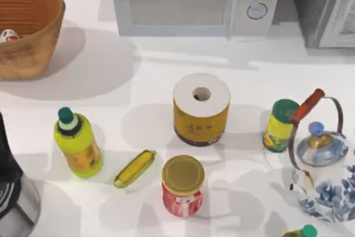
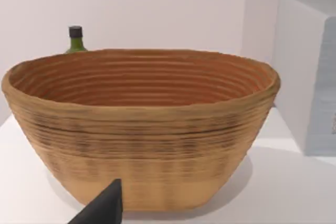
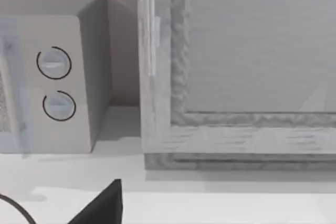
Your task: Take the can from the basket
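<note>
One can [image 1: 8,35] lying inside the basket [image 1: 33,31], both arms' fingers' state unclear

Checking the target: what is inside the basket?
In the basket the can shows against the ribbed wall, partly cut off at the picture's edge. The basket floor is hidden.

Bare table [image 1: 138,76] lies open between me and the basket [image 1: 28,31], whose mouth is open from above. Its flaring wall rings the can [image 1: 8,35]; the microwave [image 1: 194,1] stands well to the right.
</note>
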{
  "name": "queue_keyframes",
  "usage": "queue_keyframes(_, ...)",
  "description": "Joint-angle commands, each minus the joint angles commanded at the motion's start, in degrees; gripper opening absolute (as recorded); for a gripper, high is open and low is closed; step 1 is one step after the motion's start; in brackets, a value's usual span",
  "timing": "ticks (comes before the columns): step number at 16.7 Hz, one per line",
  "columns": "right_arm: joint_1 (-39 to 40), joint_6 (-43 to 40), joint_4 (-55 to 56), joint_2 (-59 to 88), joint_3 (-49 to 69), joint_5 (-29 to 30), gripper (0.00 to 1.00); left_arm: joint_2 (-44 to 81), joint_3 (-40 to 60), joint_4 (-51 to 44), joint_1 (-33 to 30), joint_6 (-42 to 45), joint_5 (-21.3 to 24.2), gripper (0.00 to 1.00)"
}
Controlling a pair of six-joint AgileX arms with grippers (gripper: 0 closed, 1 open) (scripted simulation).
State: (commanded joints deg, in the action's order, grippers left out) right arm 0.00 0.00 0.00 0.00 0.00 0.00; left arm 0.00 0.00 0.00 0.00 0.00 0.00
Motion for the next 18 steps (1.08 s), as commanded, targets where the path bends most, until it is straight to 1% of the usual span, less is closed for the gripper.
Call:
queue_keyframes(4,0.00,0.00,0.00,0.00,0.00,0.00,1.00,1.22,1.51,-0.72,-0.02,0.20,0.04,1.00)
queue_keyframes(6,0.00,0.00,0.00,0.00,0.00,0.00,1.00,4.36,5.37,-2.54,-0.14,0.67,0.22,1.00)
queue_keyframes(8,0.00,0.00,0.00,0.00,0.00,0.00,1.00,9.17,11.32,-5.28,-0.39,1.33,0.53,1.00)
queue_keyframes(12,0.00,0.00,0.00,0.00,0.00,0.00,1.00,23.19,28.33,-13.13,-0.86,2.95,1.29,1.00)
queue_keyframes(18,0.00,0.00,0.00,0.00,0.00,0.00,1.00,53.10,61.17,-30.02,-0.15,5.24,1.52,1.00)
